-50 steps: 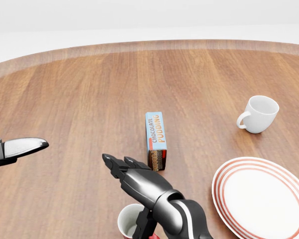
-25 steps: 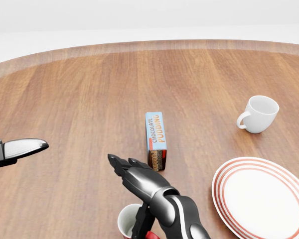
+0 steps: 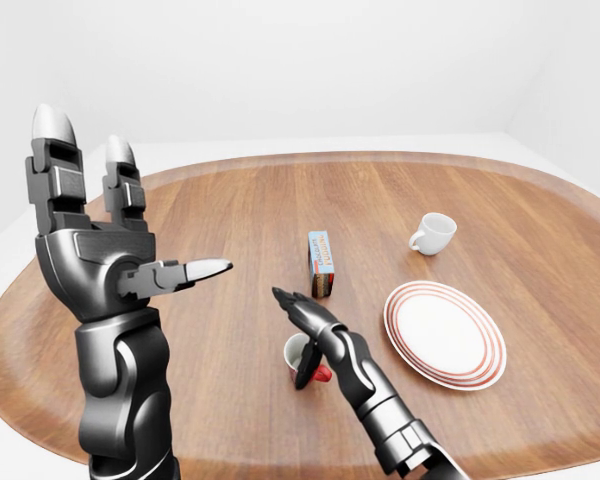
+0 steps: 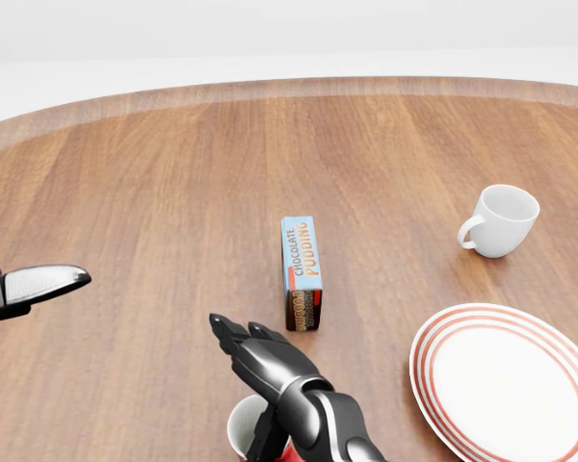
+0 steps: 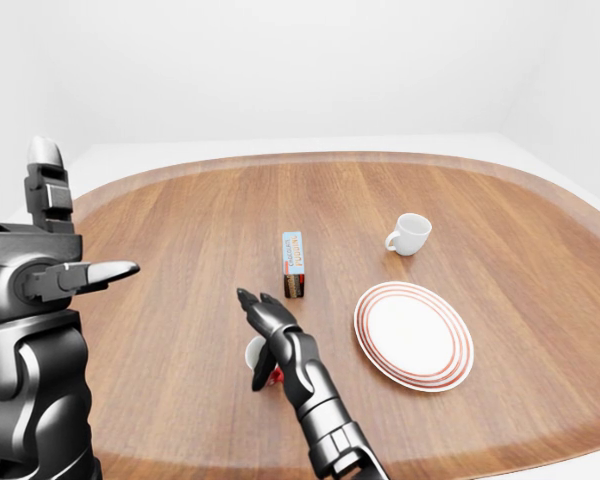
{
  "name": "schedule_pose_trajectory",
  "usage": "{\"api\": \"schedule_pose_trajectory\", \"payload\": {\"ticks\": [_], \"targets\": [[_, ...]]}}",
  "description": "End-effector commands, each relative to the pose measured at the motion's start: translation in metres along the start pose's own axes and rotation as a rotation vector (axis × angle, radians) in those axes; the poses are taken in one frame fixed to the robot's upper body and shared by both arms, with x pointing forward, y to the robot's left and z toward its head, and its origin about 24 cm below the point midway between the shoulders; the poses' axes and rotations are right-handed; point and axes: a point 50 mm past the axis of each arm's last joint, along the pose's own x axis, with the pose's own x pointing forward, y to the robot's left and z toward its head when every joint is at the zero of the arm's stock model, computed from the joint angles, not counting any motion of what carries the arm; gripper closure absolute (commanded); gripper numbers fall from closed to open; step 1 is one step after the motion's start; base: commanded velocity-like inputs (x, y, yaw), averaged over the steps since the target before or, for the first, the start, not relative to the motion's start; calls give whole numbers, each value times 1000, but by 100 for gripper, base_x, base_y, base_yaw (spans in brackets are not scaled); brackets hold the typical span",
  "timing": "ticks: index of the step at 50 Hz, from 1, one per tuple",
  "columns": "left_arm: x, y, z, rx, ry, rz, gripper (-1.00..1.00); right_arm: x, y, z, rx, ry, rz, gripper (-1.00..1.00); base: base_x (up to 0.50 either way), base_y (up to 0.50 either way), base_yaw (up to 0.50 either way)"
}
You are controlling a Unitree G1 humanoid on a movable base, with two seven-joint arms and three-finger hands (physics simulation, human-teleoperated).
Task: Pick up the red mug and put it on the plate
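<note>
1. The left hand (image 3: 100, 250) is raised at the left of the left-eye view, well above the table's (image 3: 210, 210) left edge. Its fingers stand straight up, the thumb juts sideways, and it holds nothing. It seems to have no part in this step.

2. The red mug (image 3: 302, 358) stands upright near the table's near edge, a little left of its middle. Its white inside shows, and what looks like its red handle shows at its lower right.

3. The right hand (image 3: 308, 322) is poised over the mug. Two fingers stretch flat past the rim toward the far edge, while one dark finger (image 3: 305, 367) hangs down across the mug's opening. The hand is spread, not closed, so nothing is gripped yet. Whether that finger touches the rim I cannot tell.

4. Just beyond the hand, the chocolate pudding box (image 4: 302, 271) lies about mid-table, apart from the mug.

5. The red-ringed plate (image 4: 506, 385) lies bare toward the near right edge, well apart from the mug. The white mug (image 4: 502, 219) sits beyond it, nearer the far right.

6. My judgement: this is the reach and grasp stage. Next the fingers must settle around the mug's wall and close. Then comes a lift clear of the box and a carry rightward to the plate.
</note>
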Motion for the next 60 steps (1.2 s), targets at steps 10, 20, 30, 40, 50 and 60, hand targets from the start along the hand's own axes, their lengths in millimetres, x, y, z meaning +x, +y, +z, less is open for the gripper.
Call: {"api": "schedule_pose_trajectory", "payload": {"ticks": [10,20,30,40,50,60], "targets": [[-1,0,-2,1,8,2,-95,7,25,-28,52,112,60,76,0,0,0],[-3,0,-3,4,17,1,-95,5,13,-24,49,86,46,100,0,0,0],[-3,0,-2,2,15,0,-95,-2,-8,-20,30,48,2,100,0,0,0],[-4,0,-1,6,10,-1,-95,-20,-50,-1,-33,-41,-97,100,0,0,0],[-3,-1,3,2,-6,-3,-95,-38,-82,14,-65,-112,-173,100,0,0,0],[-3,-2,4,-1,-13,-6,-95,-60,-97,18,-106,-141,-218,100,0,0,0]]}}
